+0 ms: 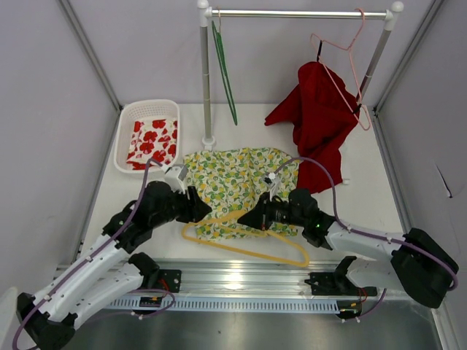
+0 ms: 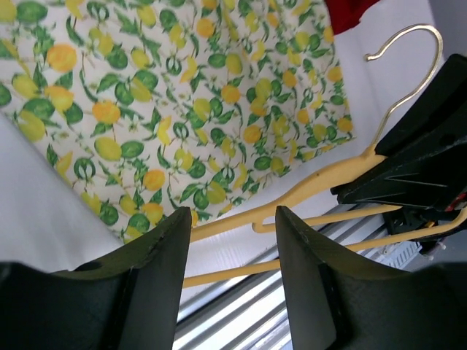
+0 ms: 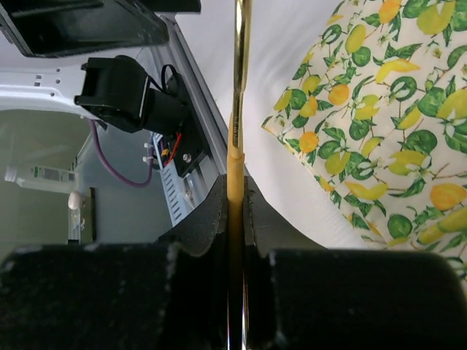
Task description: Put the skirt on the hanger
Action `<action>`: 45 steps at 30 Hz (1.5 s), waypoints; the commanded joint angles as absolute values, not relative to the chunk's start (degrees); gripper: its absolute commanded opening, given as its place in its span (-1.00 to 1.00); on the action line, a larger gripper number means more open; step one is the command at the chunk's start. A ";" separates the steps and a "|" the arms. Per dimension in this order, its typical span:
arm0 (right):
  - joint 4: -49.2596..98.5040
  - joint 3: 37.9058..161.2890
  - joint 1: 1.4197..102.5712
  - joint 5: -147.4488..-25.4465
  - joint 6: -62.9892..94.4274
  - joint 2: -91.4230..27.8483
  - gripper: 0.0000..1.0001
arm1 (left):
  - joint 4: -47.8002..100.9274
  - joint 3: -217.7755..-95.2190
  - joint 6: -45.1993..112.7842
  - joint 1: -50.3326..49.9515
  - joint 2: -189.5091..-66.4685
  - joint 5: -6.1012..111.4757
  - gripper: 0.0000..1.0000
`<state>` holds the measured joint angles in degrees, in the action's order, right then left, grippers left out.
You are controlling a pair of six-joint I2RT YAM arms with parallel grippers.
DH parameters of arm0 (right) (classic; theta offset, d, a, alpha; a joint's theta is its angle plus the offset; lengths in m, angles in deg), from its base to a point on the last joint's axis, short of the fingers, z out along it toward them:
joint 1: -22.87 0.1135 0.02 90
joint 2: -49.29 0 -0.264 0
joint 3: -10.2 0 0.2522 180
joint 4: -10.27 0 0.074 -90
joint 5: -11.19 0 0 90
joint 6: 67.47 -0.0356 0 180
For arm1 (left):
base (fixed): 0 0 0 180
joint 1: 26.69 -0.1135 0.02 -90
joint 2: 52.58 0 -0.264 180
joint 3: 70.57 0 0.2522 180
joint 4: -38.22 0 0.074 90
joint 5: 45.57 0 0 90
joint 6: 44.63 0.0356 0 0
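The left gripper (image 1: pixel 202 209) hovers, jaws apart, over the near hem of the skirt (image 1: pixel 233 179), likely ready to grip the hanger. The skirt lies flat mid-table, not yet hung; the hanger (image 2: pixel 321 184) sits across its near edge, its neck pinched tight by the right gripper (image 1: pixel 252 216), seemingly to steady it.
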<state>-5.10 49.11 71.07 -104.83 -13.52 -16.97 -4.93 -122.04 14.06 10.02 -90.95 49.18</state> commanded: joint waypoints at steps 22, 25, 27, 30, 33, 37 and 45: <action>-35.92 43.39 72.09 -102.72 -16.40 -38.68 -1.00 | -11.93 -112.37 -4.81 22.35 -99.25 35.90 0.07; -35.30 43.21 71.74 -101.92 -16.05 -38.42 -1.00 | -11.14 -111.75 -6.13 24.28 -101.62 34.32 0.06; -35.30 42.77 71.39 -101.75 -15.79 -38.25 -1.00 | -10.35 -111.66 -6.57 24.64 -102.50 33.36 0.09; -34.86 42.16 71.12 -101.66 -15.35 -37.81 -1.00 | -9.21 -111.31 -6.75 24.64 -103.82 31.95 0.13; -34.33 41.72 71.12 -101.75 -15.00 -37.72 -1.00 | -7.54 -111.05 -6.57 24.64 -105.23 31.24 0.17; -34.33 41.28 71.03 -101.31 -14.64 -37.98 -1.00 | -4.91 -110.17 -6.22 24.64 -108.48 30.45 0.17; -32.75 41.37 71.21 -100.43 -13.06 -38.51 -1.00 | 1.61 -108.85 -6.04 24.64 -114.19 31.24 -0.28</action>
